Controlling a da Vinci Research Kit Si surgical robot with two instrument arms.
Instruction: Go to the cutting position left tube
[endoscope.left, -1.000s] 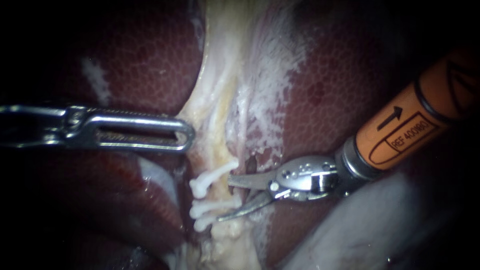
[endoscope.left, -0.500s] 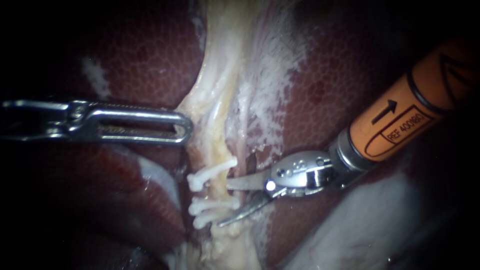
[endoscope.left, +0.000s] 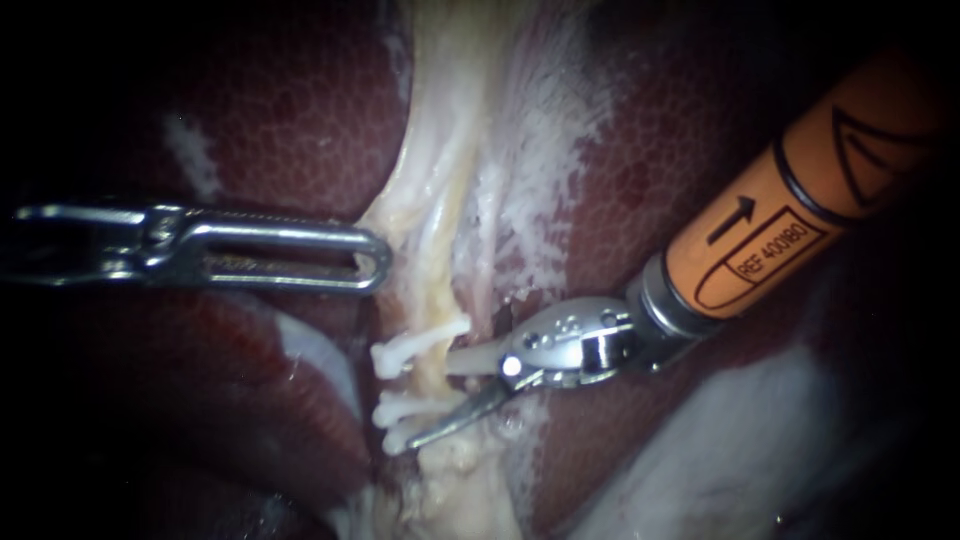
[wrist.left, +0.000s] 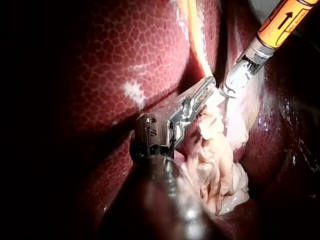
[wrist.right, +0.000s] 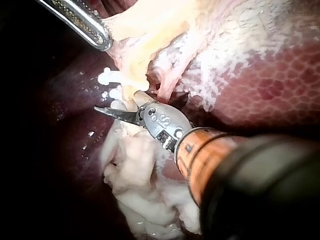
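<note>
Nearly there: the orange-shafted right instrument's steel bladed hand (endoscope.left: 430, 402), entering from 2 o'clock, is spread open astride the pale clipped tube (endoscope.left: 432, 378) at 7 o'clock, among white plastic clips (endoscope.left: 412, 347). Only final seating seems left.

Clips (endoscope.left: 410, 345) across tube (endoscope.left: 432, 285); liver (endoscope.left: 290, 110) left and right.

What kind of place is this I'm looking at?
Most likely a surgical practice bench, seen close up through an endoscope. Mottled dark red liver fills the view, white clips sit across a tube, the left instrument grips pale tissue and the right instrument reaches in beside the clips.
</note>
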